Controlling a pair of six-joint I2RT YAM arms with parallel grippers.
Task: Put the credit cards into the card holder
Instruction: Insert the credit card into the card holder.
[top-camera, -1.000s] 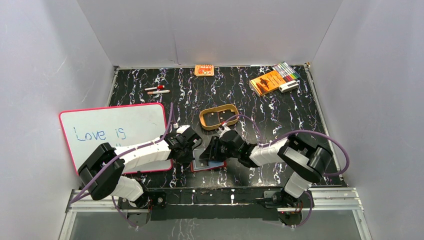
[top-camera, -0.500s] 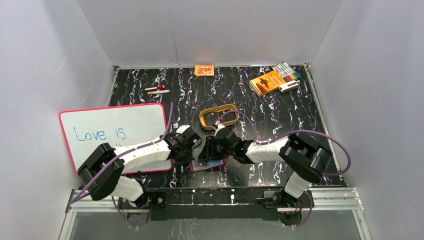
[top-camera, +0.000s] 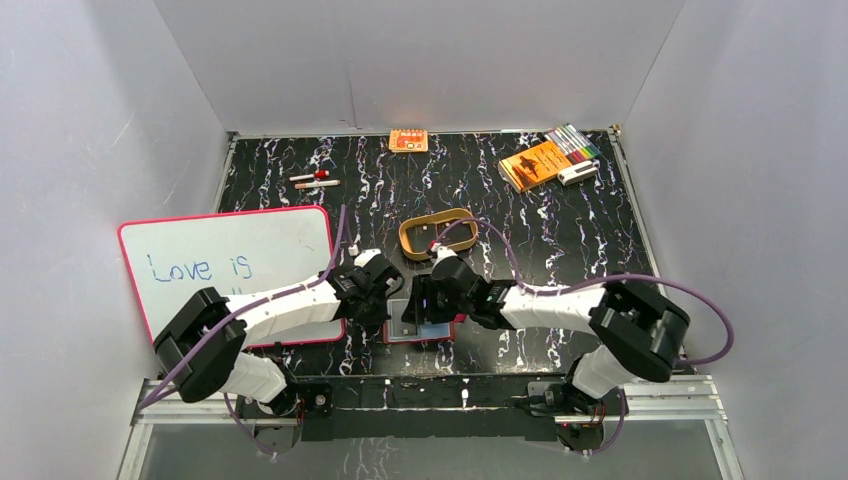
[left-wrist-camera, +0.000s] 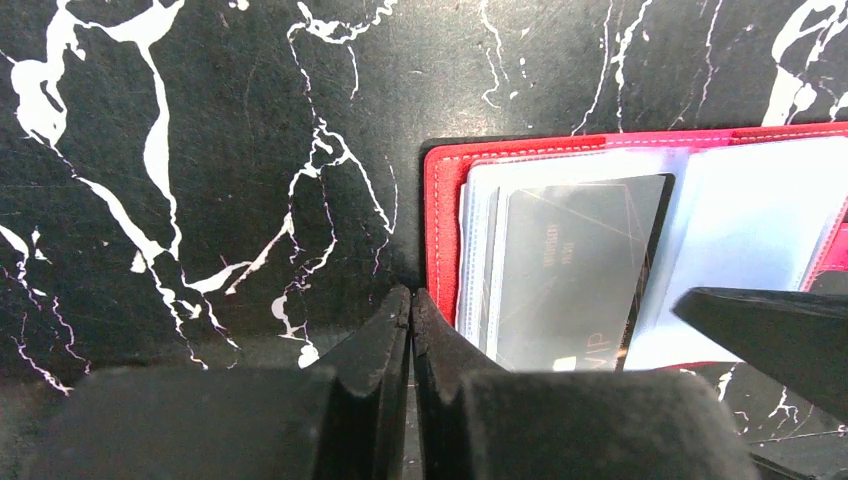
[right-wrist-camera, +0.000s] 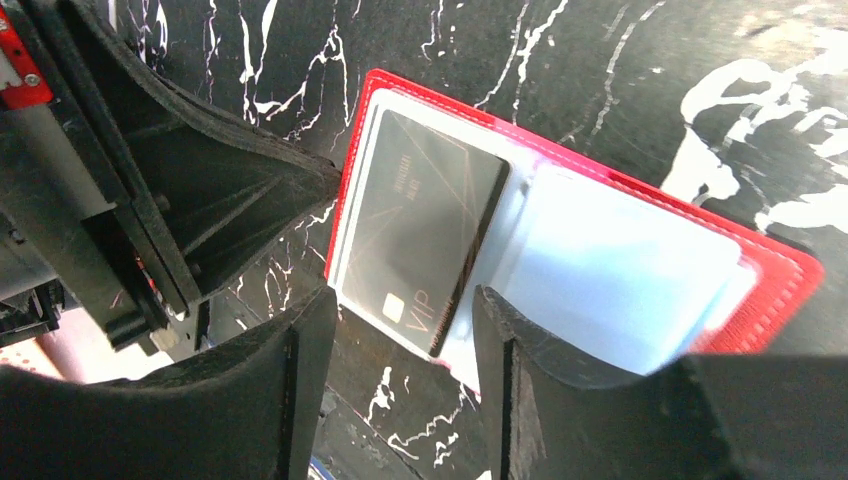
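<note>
Card holder open on table, lower centre overhead | dark card seated in left sleeve | right claw just widened, nothing gripped | left claw closed, empty, at holder's left edge

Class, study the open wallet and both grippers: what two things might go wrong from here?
1. The dark card lies straight in the card holder, one corner near its edge. The right gripper, open astride that corner, might drag the card out when pulling back.
2. The left gripper, shut, sits against the holder's left rim; a slip could shove the holder sideways.
</note>
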